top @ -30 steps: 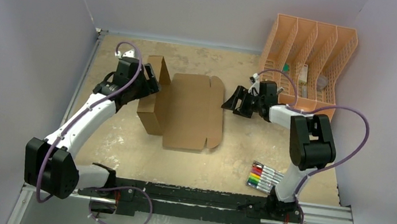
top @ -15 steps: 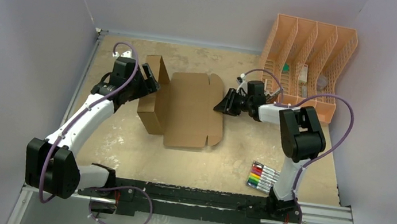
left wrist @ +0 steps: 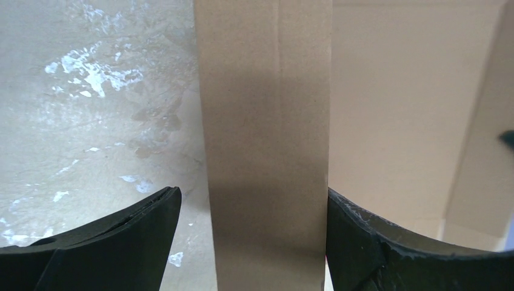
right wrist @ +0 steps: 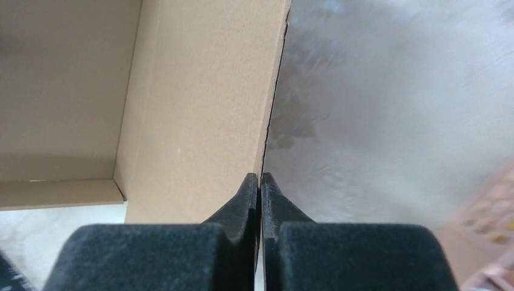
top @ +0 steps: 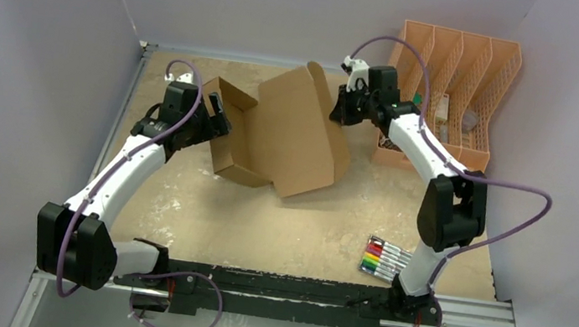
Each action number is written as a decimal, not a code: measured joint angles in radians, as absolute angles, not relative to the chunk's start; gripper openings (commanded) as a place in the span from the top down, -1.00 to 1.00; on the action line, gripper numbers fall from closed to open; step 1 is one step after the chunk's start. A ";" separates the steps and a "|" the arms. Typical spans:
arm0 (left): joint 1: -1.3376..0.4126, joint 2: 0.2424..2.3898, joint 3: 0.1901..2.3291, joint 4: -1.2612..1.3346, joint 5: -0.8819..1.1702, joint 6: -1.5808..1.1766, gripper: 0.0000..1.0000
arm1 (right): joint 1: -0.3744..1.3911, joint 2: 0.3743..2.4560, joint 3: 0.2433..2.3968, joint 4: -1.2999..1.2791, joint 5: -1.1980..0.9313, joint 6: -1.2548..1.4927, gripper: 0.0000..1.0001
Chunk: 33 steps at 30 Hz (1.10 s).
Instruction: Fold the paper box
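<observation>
The paper box is a brown cardboard sheet, half raised off the table and tilted. Its left flap stands upright between the fingers of my left gripper. That gripper is open and straddles the flap, with a gap on the left side and the right finger against the flap's edge. My right gripper is at the sheet's far right edge, held up above the table. In the right wrist view the gripper is shut on the thin cardboard edge.
A peach slotted organizer stands at the back right, close behind the right arm. A pack of coloured markers lies near the right arm's base. Grey walls close in the table on three sides, and a metal rail runs along the near edge.
My right gripper closed on the sheet's right edge and lifted it up and toward the back, so the flat panel now tilts upward. The left gripper opened slightly wider around the left flap.
</observation>
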<state>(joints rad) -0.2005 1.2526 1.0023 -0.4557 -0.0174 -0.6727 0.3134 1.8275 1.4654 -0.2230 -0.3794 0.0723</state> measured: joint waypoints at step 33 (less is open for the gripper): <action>-0.195 1.187 1.049 -0.437 0.149 -0.453 -0.60 | 0.490 1.980 2.053 -0.590 -0.039 -0.928 1.00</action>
<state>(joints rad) -0.1947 1.1866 1.0489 -0.4366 0.1490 -0.4530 0.4900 1.9797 2.0533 -0.5903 -0.0391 -0.9276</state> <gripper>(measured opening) 0.808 0.008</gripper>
